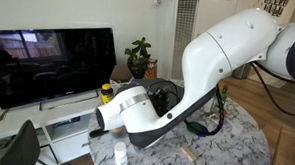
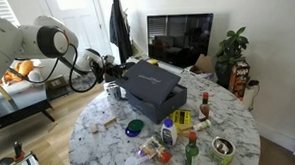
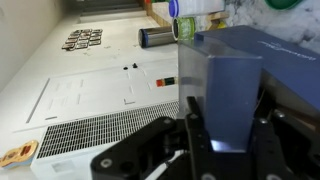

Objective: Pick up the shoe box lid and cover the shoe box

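In an exterior view the dark blue-grey shoe box lid (image 2: 150,78) lies slightly askew on top of the deeper shoe box (image 2: 156,102) in the middle of the round marble table (image 2: 110,144). My gripper (image 2: 115,66) is at the lid's left corner. In the wrist view the gripper (image 3: 230,140) is shut on the lid's rim (image 3: 232,85), which stands as a blue-grey panel between the two black fingers. In the other exterior view my white arm (image 1: 229,56) hides the box and lid.
Bottles, cups and tins crowd the table's near side: a white bottle (image 2: 182,119), a red sauce bottle (image 2: 205,105), a blue dish (image 2: 135,126), a tin (image 2: 223,149). A can (image 3: 155,38) lies close to the lid. A TV (image 2: 181,36) and a plant (image 2: 231,49) stand behind.
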Robot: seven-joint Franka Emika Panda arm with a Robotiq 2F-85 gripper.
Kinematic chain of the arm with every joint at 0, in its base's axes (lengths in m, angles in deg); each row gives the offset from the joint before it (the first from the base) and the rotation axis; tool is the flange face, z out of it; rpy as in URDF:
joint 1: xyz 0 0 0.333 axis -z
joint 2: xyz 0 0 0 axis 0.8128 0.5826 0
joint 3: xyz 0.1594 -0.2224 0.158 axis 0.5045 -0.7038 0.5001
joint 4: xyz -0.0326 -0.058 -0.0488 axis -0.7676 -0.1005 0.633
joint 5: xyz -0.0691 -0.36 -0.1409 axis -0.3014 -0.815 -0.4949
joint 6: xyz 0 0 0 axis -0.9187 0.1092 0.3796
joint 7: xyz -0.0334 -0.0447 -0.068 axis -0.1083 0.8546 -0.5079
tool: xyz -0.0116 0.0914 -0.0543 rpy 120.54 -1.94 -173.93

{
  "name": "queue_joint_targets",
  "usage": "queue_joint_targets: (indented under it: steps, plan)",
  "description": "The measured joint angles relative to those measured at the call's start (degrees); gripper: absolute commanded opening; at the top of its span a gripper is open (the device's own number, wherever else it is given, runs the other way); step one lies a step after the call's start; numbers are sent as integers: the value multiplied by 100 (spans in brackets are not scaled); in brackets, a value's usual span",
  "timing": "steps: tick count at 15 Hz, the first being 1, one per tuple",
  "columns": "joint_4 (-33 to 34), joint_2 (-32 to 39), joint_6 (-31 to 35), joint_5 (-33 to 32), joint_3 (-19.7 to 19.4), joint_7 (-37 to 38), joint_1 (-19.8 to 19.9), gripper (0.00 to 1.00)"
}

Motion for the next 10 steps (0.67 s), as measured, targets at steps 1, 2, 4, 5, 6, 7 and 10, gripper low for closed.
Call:
queue_joint_targets:
  steps: [1, 2, 4, 5, 6, 7, 10]
  plan:
    - [36, 28, 27, 0, -7, -25, 0, 10]
    - [69, 53, 68, 0, -13, -44, 1, 11]
    - [122, 82, 165, 0, -27, -65, 2, 22]
    - [135, 86, 217, 0, -34, -74, 4, 24]
    - [152, 90, 268, 0, -37, -79, 7, 27]
    - [166, 90, 331, 0, -37, -81, 15, 25]
    - [195, 91, 482, 0, -37, -93, 45, 20]
